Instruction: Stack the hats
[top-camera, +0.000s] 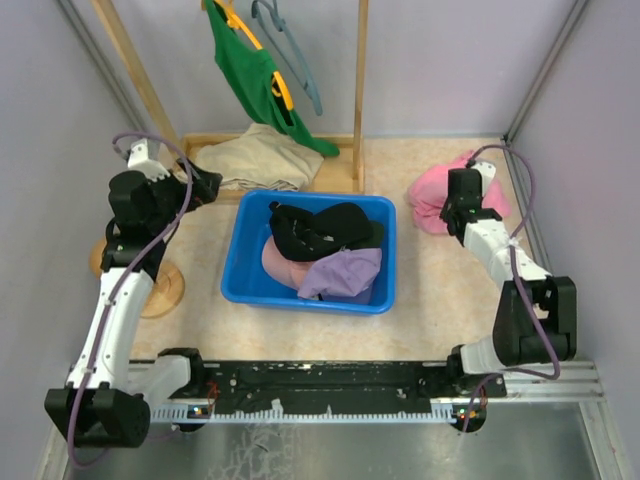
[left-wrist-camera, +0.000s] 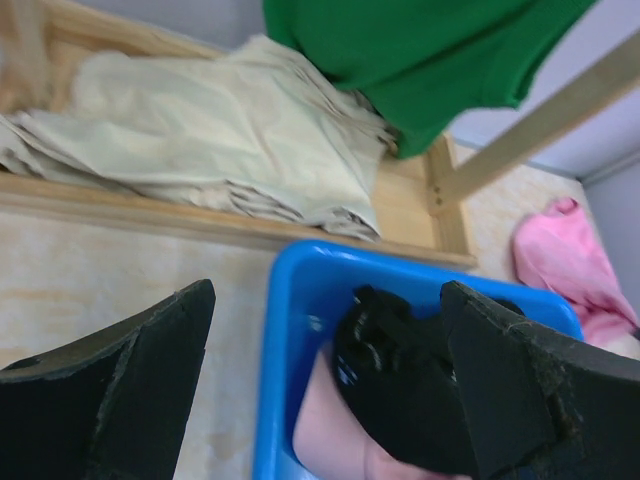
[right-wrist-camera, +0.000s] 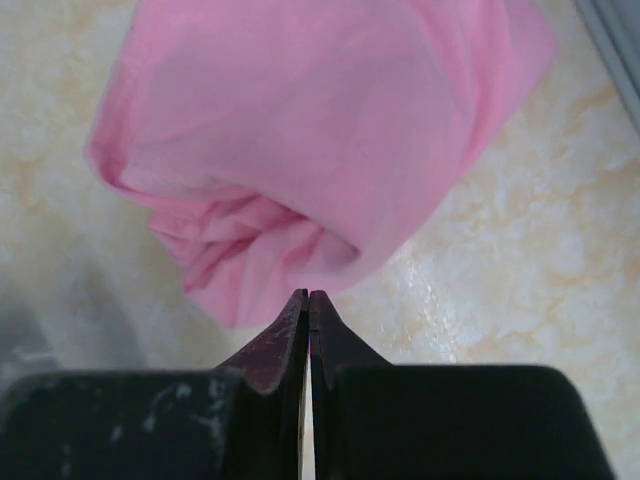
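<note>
**Mia:** Where are the hats (top-camera: 320, 250)?

**Sam:** They are all in the blue bin (top-camera: 236, 285), in the middle of the top view. The black hats (top-camera: 318, 228) lie at the top of the pile. They are so mixed up that I cannot count them. The pink hat (top-camera: 278, 262) peeks out at the lower left, and the lavender hat (top-camera: 345, 272) lies at the lower right.

**Mia:** Is that a stack?

**Sam:** No, I think it is just a messy heap. No hat sits neatly on another, and no hat is out of the bin. So I think the job is at its very start, and all the stacking is left to do.

**Mia:** What are the arms doing?

**Sam:** The left gripper (left-wrist-camera: 328, 300) has its jaws wide apart and holds nothing. It hangs near the upper left corner of the bin, and it looks at a black hat.

**Mia:** And the other one?

**Sam:** The right gripper (right-wrist-camera: 308, 300) is at the upper right of the top view, far from the bin. Its jaws are pressed together. Its tip is right at the edge of the bright pink cloth (right-wrist-camera: 320, 130), but I see no cloth between the jaws. That cloth has no brim, so it is not a hat.
</note>
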